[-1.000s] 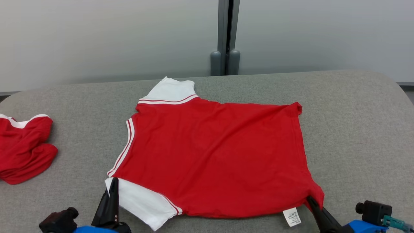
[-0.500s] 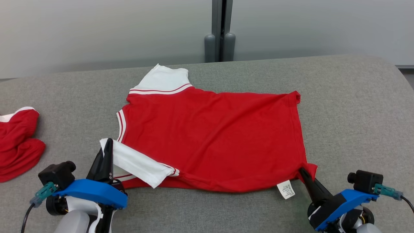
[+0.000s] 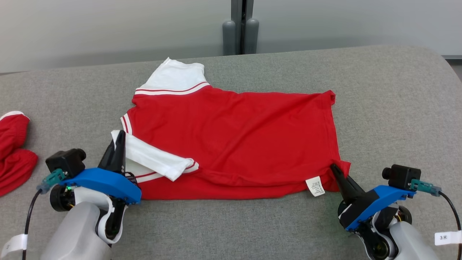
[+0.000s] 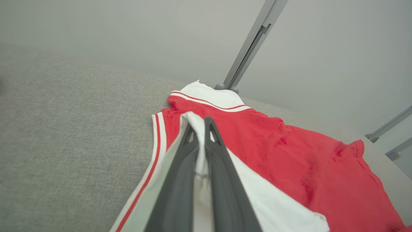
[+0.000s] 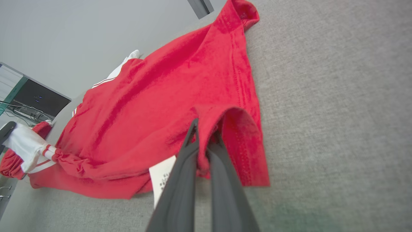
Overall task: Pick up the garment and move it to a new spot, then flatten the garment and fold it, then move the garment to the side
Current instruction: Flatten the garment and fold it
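Left gripper [image 3: 120, 135], at 8 o'clock in the head view, is pinched closed on the white sleeve [image 3: 155, 159] of the red garment [image 3: 234, 133], held over the red body. Right gripper [image 3: 334, 169], at 4 o'clock, is clamped on the garment's hem corner. Garment lies spread across the centre of the grey table [image 3: 397, 108].

You have bright, even light from above in all three views, soft and diffuse. In the head view the garment [image 3: 234, 137] throws only a thin shadow on the table [image 3: 252, 224] along its near edge, and in the right wrist view a faint green tinge lies on the table near the bottom edge. Your left wrist view goes soft at its left edge, where the weave smears. The right wrist view is sharp on the cloth; its wide lens stretches the corners.
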Robot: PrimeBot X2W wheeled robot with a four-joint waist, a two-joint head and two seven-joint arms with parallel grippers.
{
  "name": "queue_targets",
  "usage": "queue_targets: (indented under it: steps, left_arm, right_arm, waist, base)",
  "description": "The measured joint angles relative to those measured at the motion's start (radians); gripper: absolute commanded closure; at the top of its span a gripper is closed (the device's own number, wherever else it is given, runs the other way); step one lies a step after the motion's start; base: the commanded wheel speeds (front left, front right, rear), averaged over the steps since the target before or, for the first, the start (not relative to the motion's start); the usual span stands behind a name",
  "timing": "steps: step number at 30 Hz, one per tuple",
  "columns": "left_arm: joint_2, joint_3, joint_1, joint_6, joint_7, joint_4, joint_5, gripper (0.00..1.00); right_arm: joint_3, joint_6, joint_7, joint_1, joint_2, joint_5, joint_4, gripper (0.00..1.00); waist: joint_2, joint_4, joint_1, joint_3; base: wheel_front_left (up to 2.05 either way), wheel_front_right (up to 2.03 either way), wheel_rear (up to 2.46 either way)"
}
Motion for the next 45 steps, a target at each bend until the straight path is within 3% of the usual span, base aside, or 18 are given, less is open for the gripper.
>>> queue_targets:
  steps: [2,4,5,6,12,22,32,45]
  left_arm:
    - [0.002,-0.012,-0.023,0.000,-0.012,0.021,-0.016,1.00]
    - [0.003,-0.030,-0.038,0.000,-0.020,0.040,-0.030,0.96]
    - [0.003,-0.035,-0.043,0.000,-0.024,0.050,-0.034,0.45]
    - [0.003,-0.039,-0.048,0.000,-0.026,0.059,-0.037,0.00]
    - [0.006,-0.014,-0.052,0.000,-0.036,0.047,-0.017,0.00]
    - [0.031,0.047,0.129,0.000,-0.036,-0.002,0.109,0.00]
    - [0.022,0.007,0.162,0.000,-0.036,0.107,0.160,0.00]
    - [-0.007,-0.033,0.050,0.000,-0.038,0.271,0.172,0.00]
  right_arm:
    - [0.009,0.000,-0.014,-0.015,-0.001,0.009,0.021,1.00]
    - [0.016,0.000,-0.029,-0.030,-0.002,0.015,0.043,0.00]
    - [0.021,0.000,-0.037,-0.036,-0.003,0.020,0.052,0.00]
    - [0.026,0.000,-0.044,-0.040,-0.004,0.023,0.063,0.00]
    - [0.062,0.000,-0.111,-0.040,-0.038,0.021,0.096,0.00]
    - [0.086,0.000,-0.176,0.009,-0.111,-0.051,0.129,0.00]
    - [0.111,0.000,-0.185,-0.014,-0.076,-0.095,0.202,0.00]
    - [0.163,0.000,-0.219,-0.118,-0.020,-0.174,0.333,0.00]
  waist:
    - [0.0000,-0.001,0.0000,0.004]
    - [0.0000,-0.001,0.0000,0.005]
    - [0.0000,0.000,0.0000,0.004]
    - [-0.0001,0.000,-0.0001,0.003]
    - [-0.0002,0.010,-0.0002,-0.025]
    - [-0.0003,0.016,-0.0003,-0.059]
    - [-0.0003,0.028,-0.0002,-0.052]
    - [-0.0003,0.019,-0.0001,-0.005]
  base:
    - [0.00,0.00,0.00]
    - [0.00,0.00,0.00]
    - [0.00,0.00,0.00]
    - [0.00,0.00,0.00]
    - [0.00,0.00,0.00]
    - [0.00,0.00,0.00]
    - [0.00,0.00,0.00]
    - [0.00,0.00,0.00]
